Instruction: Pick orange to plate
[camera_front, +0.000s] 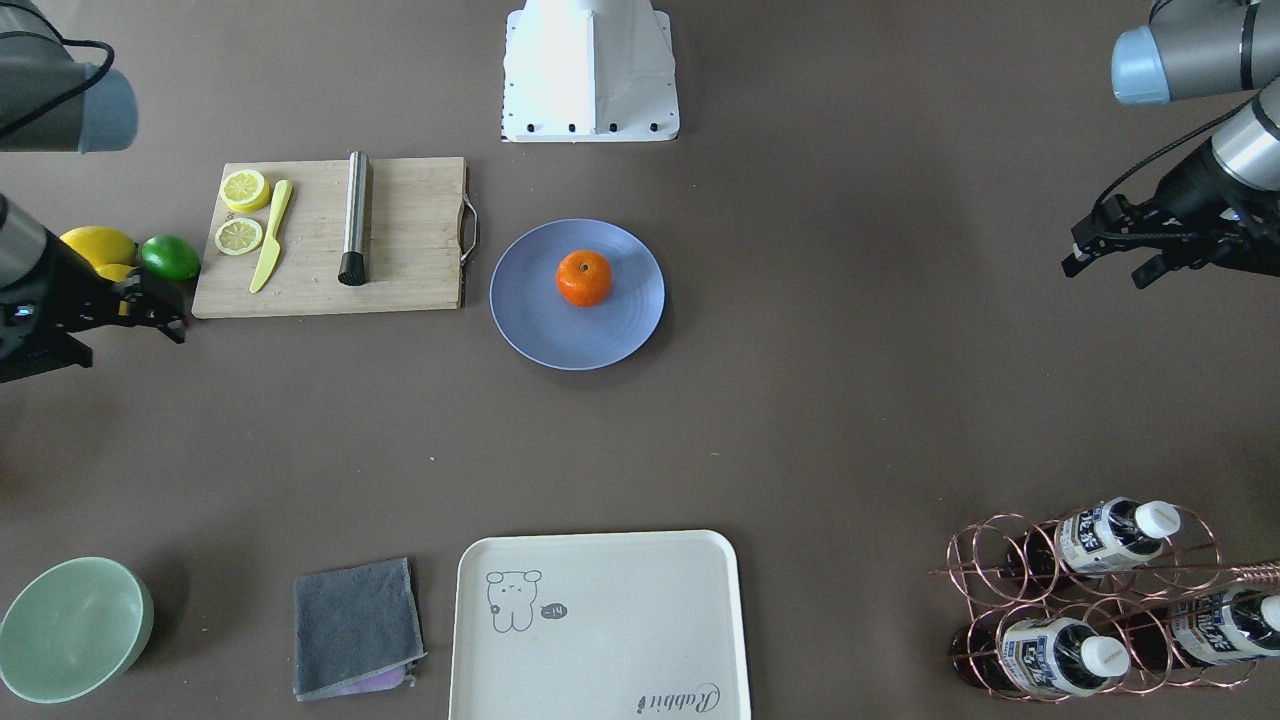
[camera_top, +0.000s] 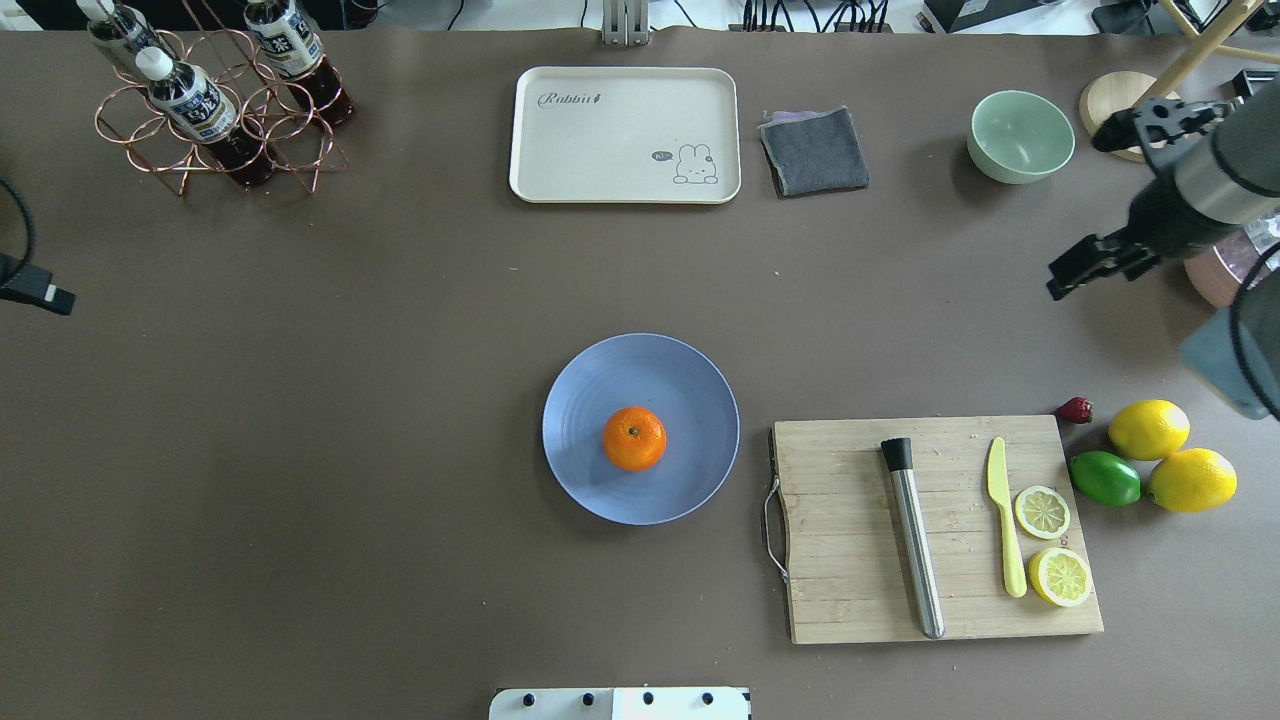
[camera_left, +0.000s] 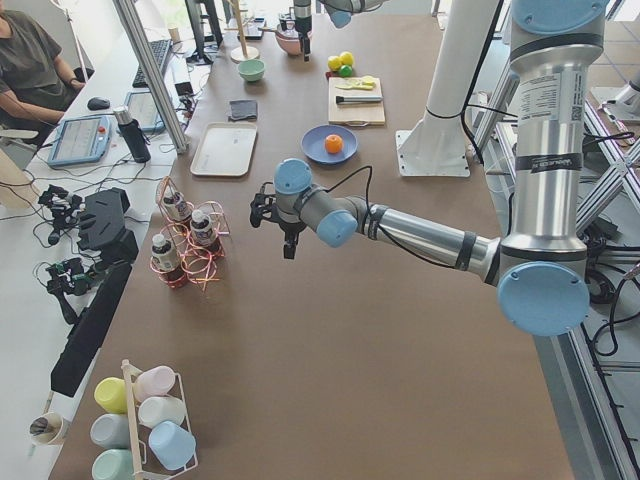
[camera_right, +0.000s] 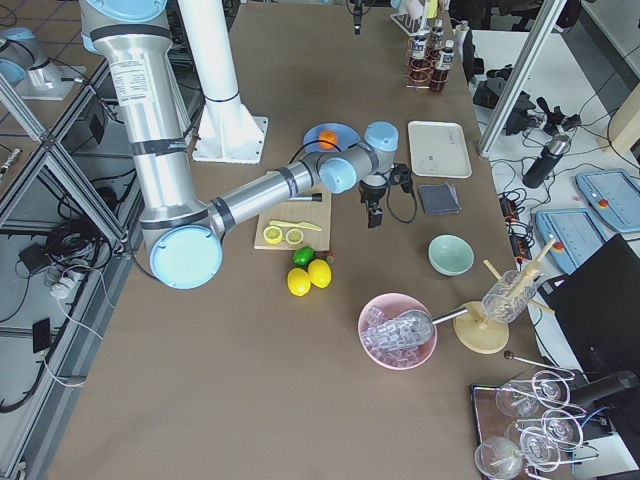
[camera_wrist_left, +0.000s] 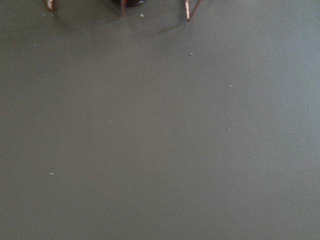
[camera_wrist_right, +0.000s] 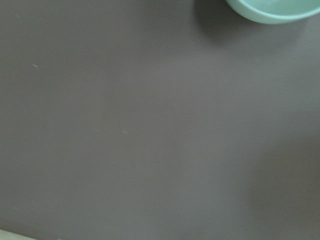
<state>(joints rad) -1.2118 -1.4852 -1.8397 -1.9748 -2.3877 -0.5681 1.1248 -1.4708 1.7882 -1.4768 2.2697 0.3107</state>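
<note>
Broadest first: wide brown table (camera_top: 300, 560), with most of the job apparently done. Out at opposite ends, both arms held well clear of the middle. Left gripper (camera_front: 1105, 262) over bare tabletop, right gripper (camera_top: 1095, 265) near the pale green round bowl (camera_top: 975, 140). Both pairs of fingers stand wide open; nothing visible in either grasp.

Centre of the table: round, shallow periwinkle-blue plate (camera_top: 600, 380), just beside the rectangular wooden cutting board (camera_top: 850, 480) but apart from it. Resting on the plate, slightly off-centre, small round bright orange (camera_top: 634, 438) with its dark green stem dimple facing up, touched by neither gripper.

Probable trouble from here:
- Low rim plus round fruit, so likely to roll out after any knock to plate or table.
- Same result from an arm sweeping low across the centre on its way home.
- Needless second grasp, undoing a placement that already looks sound.
</note>
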